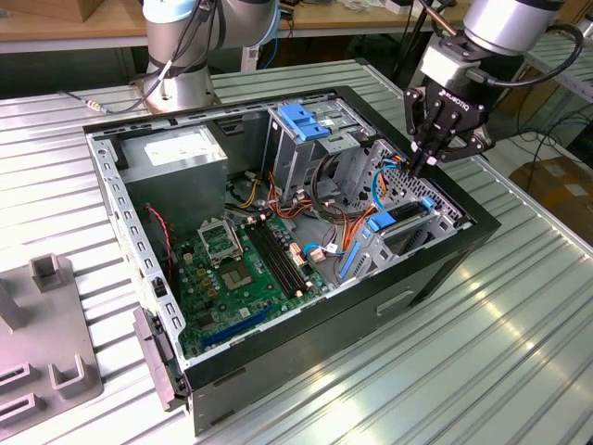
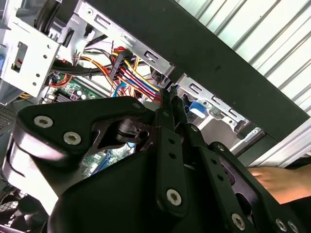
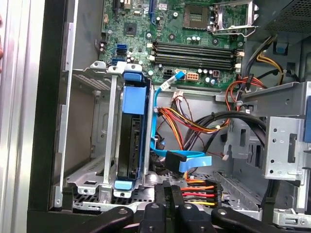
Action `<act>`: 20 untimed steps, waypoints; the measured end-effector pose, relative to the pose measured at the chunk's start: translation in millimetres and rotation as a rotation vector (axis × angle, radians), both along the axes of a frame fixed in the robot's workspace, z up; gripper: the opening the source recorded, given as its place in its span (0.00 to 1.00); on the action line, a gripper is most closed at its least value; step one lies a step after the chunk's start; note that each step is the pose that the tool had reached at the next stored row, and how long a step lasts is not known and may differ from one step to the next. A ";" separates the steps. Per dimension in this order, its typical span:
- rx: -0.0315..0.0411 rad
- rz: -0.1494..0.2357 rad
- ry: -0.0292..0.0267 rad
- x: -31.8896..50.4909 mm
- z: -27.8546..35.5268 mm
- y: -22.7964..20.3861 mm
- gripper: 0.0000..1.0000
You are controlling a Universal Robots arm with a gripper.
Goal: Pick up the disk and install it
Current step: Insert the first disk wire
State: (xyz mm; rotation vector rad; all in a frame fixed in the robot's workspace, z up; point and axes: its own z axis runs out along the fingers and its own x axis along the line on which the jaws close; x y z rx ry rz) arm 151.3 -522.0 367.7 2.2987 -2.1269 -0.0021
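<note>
The disk (image 3: 130,145) stands on edge in a slot of the metal drive bay (image 3: 92,170), dark-bodied with its bright blue caddy rail around it. In the exterior view the disk (image 1: 394,221) sits low in the case at the side on the exterior view's right. My gripper (image 1: 418,169) hangs just above that corner of the case, a little apart from the disk. Its fingers (image 3: 167,191) are nearly shut, most likely with something thin between them, and they look the same in the second wrist view (image 2: 170,99).
The open black case (image 1: 445,269) lies on a ribbed metal table. Inside are a green motherboard (image 1: 241,269), a power supply (image 1: 176,153), a blue-topped grey drive cage (image 1: 301,120) and orange and red cable bundles (image 3: 199,124). A person's hand (image 2: 279,184) is beside the case. Grey fixtures (image 1: 46,352) stand at the exterior view's left.
</note>
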 end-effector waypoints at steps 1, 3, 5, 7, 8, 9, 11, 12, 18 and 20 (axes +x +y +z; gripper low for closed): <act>-0.0001 -0.005 0.0000 0.0 -0.1 -0.2 0.16; 0.0001 -0.013 0.0000 0.0 -0.8 -1.5 0.16; -0.0001 -0.024 0.0000 -0.7 -1.6 -2.0 0.16; 0.0001 -0.049 0.0000 -1.0 -2.4 -2.1 0.16; 0.0002 -0.051 0.0000 -1.9 -2.6 -2.1 0.16; 0.0000 -0.053 0.0000 -4.0 -2.7 -2.1 0.16; 0.0003 -0.056 0.0001 -10.4 -3.1 -2.1 0.16; 0.0001 -0.066 0.0000 -10.5 -3.2 -2.1 0.16; 0.0000 -0.100 0.0000 -10.6 -4.6 -11.1 0.16; 0.0002 -0.094 0.0000 -11.4 -5.2 -15.2 0.16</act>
